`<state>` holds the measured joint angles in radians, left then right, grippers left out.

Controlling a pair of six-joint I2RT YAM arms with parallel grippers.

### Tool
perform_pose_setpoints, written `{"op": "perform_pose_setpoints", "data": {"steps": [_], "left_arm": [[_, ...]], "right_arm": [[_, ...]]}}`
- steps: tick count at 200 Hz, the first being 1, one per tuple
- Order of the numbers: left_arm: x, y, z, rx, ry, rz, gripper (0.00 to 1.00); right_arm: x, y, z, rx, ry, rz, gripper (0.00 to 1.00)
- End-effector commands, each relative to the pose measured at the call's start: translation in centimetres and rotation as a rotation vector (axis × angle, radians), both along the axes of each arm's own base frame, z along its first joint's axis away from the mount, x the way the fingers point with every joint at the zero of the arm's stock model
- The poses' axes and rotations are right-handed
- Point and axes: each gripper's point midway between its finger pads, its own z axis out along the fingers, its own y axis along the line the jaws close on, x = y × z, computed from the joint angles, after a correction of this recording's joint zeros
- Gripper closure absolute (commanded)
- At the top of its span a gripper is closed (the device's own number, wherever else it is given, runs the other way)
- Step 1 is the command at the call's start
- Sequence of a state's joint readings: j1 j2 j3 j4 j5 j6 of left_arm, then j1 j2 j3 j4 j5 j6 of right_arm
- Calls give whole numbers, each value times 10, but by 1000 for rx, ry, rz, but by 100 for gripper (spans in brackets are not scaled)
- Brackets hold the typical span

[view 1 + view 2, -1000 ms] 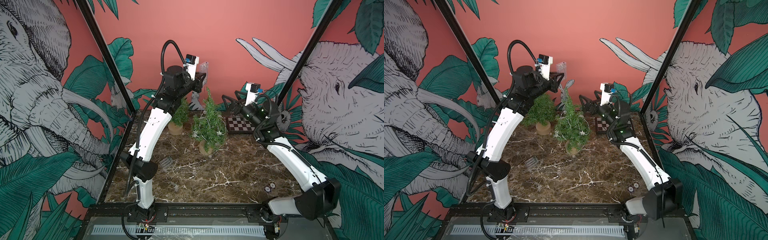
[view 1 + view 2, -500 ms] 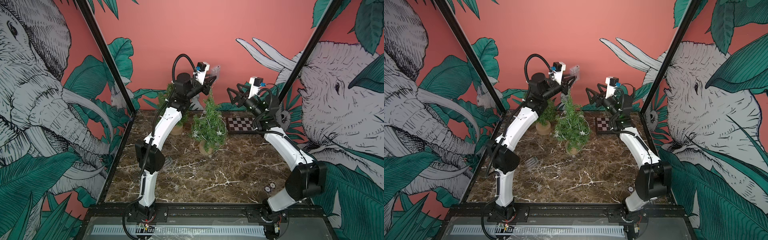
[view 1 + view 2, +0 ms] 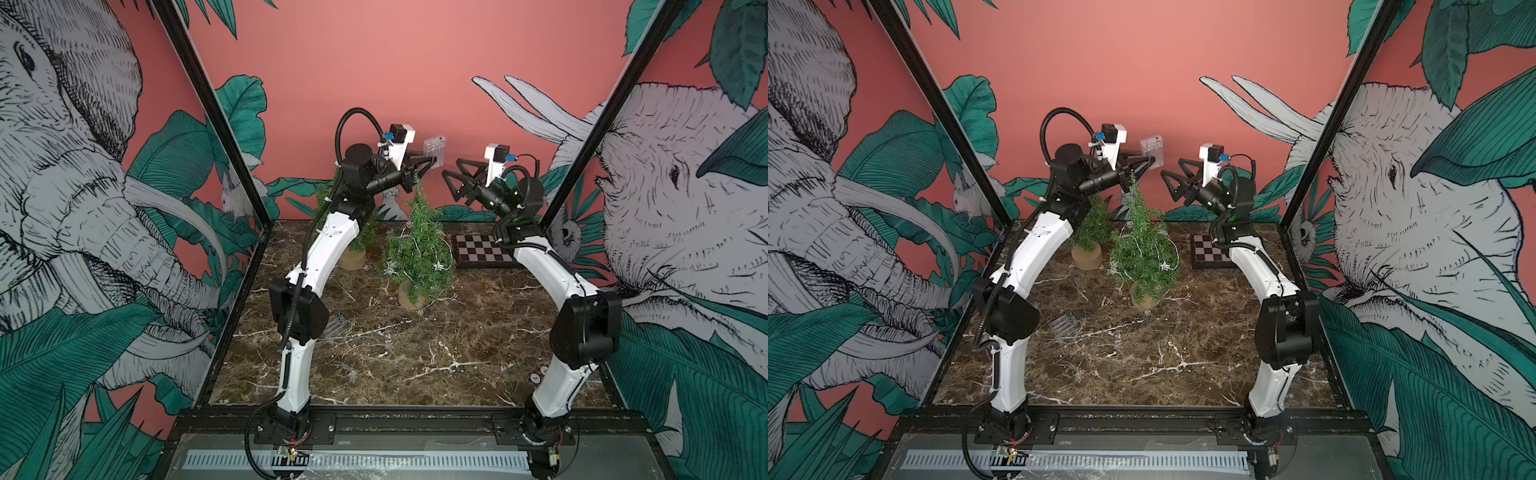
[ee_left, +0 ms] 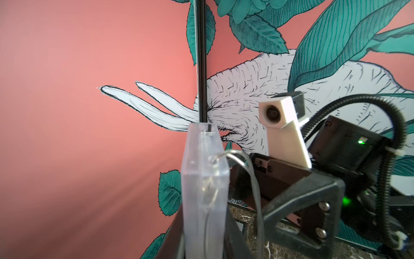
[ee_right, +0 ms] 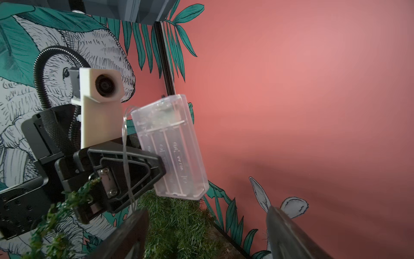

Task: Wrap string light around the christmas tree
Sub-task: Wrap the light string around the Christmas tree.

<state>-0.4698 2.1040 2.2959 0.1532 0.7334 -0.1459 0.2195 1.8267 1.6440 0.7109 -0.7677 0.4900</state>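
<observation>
- In both top views, the left gripper [image 3: 432, 161] is hovering in the upper middle of the frame. Its jaws are pinching the lower edge of a clear battery box [image 3: 434, 147], which is sticking up out of them.
- In the right wrist view, the thin wire of the string light [image 5: 125, 143] is leaving a corner of that box and trailing across the gripper's black finger.
- The christmas tree [image 3: 417, 249] is standing upright in its pot at the centre of the marble table [image 3: 415, 353]. Its tip is reaching up just beneath the left gripper, and wire and small stars are looping around its lower branches.
- A second small tree [image 3: 360, 239] is standing to its left, partly hidden behind the left arm.
- The right gripper [image 3: 450, 167] is hanging just right of the battery box, apart from it. Its jaws are spread wide, gripping nothing.
- A chessboard [image 3: 482, 251] is lying flat at the right of the table, beneath the right arm.
</observation>
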Motion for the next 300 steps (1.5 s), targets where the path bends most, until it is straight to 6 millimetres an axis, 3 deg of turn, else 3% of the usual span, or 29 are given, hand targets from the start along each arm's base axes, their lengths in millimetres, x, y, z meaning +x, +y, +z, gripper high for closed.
{"op": "perform_pose_setpoints", "data": {"steps": [1, 34, 81, 234, 276, 300], "left_arm": [[-19, 5, 29, -54, -40, -66, 100], [-21, 4, 30, -68, -19, -105, 100], [-26, 3, 30, -57, 1, -128, 100], [-30, 2, 33, -77, 74, -179, 100], [-32, 3, 36, -77, 58, -176, 96], [-31, 5, 39, -81, 49, -162, 88]], "right_arm": [[-17, 5, 30, 43, -99, 99, 14], [-13, 11, 40, 91, -96, 190, 15], [-18, 24, 43, 104, -113, 301, 24], [-71, 34, 57, 153, -194, 527, 67], [-79, 31, 59, 158, -205, 517, 79], [-84, 30, 62, 159, -208, 517, 84]]}}
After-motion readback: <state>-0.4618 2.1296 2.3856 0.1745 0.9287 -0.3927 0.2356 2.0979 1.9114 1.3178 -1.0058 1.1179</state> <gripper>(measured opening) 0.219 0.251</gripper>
